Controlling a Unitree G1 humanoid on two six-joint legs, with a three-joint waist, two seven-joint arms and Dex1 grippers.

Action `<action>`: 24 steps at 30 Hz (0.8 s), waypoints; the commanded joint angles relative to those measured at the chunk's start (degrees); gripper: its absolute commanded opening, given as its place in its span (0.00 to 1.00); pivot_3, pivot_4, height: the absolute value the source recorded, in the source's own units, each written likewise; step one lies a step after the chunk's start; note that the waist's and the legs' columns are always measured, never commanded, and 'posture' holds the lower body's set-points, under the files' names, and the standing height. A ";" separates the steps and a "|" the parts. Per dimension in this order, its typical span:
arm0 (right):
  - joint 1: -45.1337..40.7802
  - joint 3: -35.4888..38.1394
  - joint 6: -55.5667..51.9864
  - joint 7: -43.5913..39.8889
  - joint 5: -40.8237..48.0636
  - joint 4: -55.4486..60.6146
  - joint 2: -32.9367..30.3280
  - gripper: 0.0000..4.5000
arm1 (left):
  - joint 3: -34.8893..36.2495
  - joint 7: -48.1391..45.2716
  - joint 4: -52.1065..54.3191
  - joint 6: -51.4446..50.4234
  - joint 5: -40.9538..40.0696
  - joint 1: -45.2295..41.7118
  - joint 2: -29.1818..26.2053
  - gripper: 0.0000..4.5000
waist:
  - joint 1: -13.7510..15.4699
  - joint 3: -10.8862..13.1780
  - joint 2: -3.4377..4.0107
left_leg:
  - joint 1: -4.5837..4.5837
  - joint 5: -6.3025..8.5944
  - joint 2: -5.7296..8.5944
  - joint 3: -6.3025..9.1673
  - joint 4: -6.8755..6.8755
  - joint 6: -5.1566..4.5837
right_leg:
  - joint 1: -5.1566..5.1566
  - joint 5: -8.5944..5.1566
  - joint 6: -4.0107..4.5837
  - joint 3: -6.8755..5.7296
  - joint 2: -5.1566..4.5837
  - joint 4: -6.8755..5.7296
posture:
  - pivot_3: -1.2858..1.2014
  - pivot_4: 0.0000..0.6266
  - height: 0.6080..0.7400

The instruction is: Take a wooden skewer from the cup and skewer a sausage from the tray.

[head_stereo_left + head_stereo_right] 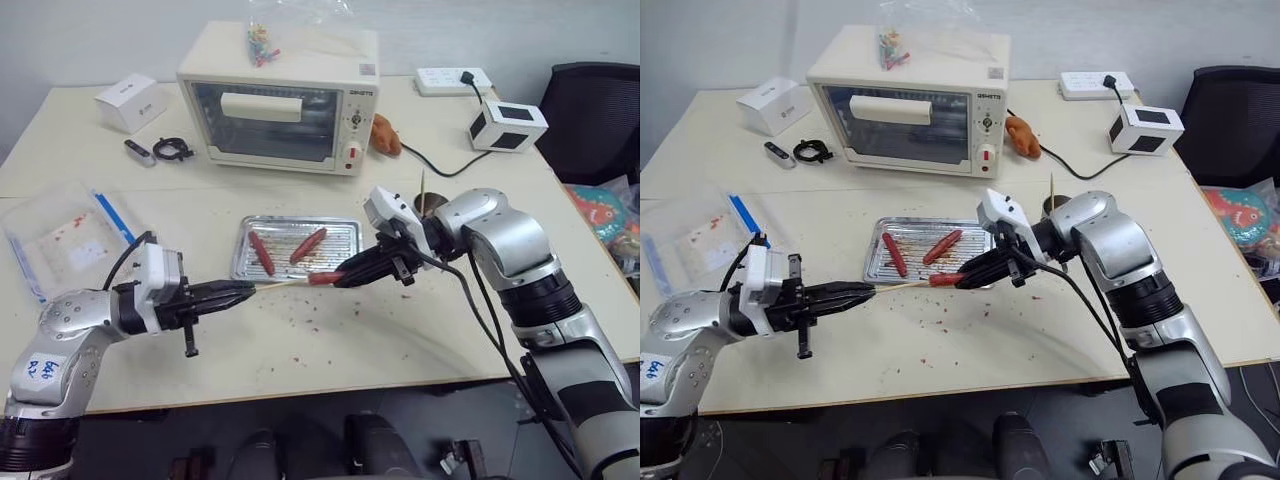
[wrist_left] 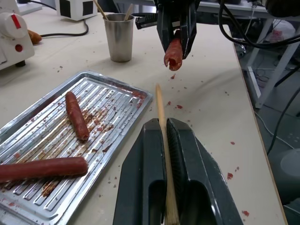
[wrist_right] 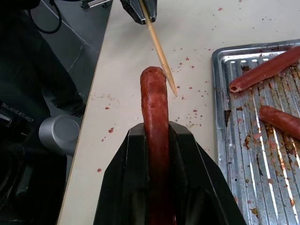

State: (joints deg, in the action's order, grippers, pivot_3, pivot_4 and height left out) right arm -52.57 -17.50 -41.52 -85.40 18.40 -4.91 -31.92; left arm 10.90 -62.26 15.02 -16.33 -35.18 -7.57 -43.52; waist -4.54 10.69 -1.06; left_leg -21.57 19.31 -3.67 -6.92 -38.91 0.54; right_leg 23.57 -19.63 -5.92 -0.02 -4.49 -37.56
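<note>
My left gripper (image 1: 243, 290) is shut on the wooden skewer (image 1: 285, 284), which points level toward the right. My right gripper (image 1: 345, 273) is shut on a red-brown sausage (image 3: 154, 117), held well above the table in front of the tray (image 1: 345, 224). The skewer's point (image 2: 157, 89) stands close to the sausage's free end (image 2: 173, 54); the left wrist view shows a small gap between them. Two more sausages (image 1: 262, 252) (image 1: 308, 244) lie on the crumb-speckled tray. The metal cup (image 2: 119, 37), with more skewers in it, stands behind my right gripper.
A cream toaster oven (image 1: 280, 100) stands behind the tray, with an orange item (image 1: 386, 135) beside it. A clear plastic box with blue strips (image 1: 60, 240) lies at the left. A white cube box (image 1: 508, 125) and power strip (image 1: 453, 80) sit at the back right.
</note>
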 commanded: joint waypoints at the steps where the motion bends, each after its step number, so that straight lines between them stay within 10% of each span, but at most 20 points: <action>1: -0.48 0.25 -1.47 0.62 1.48 2.56 -0.62 0.13 | -0.10 -1.01 1.22 -0.58 -1.02 -0.42 -0.13 0.00 | -0.02 0.00 0.00 | 0.00 0.00 0.00 0.00 0.00 0.00 | 0.00 0.00 0.00 0.00 0.01 0.00 | 0.52 0.24 1.00; 24: 0.38 0.72 -2.34 0.75 3.09 1.90 -2.10 0.13 | 4.50 -1.43 4.02 -8.39 -7.60 -1.62 -1.69 0.00 | 0.15 0.00 0.00 | -0.01 0.00 0.01 0.01 -0.04 0.00 | -0.01 0.00 0.00 0.00 0.00 0.00 | 0.52 0.24 1.00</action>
State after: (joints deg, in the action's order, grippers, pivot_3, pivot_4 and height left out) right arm -52.31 -17.61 -43.89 -84.22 20.06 -4.01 -33.37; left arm 14.61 -63.31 16.62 -24.28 -40.81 -8.57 -44.23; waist -4.38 10.69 -1.06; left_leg -21.58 19.31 -3.67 -6.91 -38.95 0.53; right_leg 23.56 -19.63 -5.93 -0.02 -4.48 -37.57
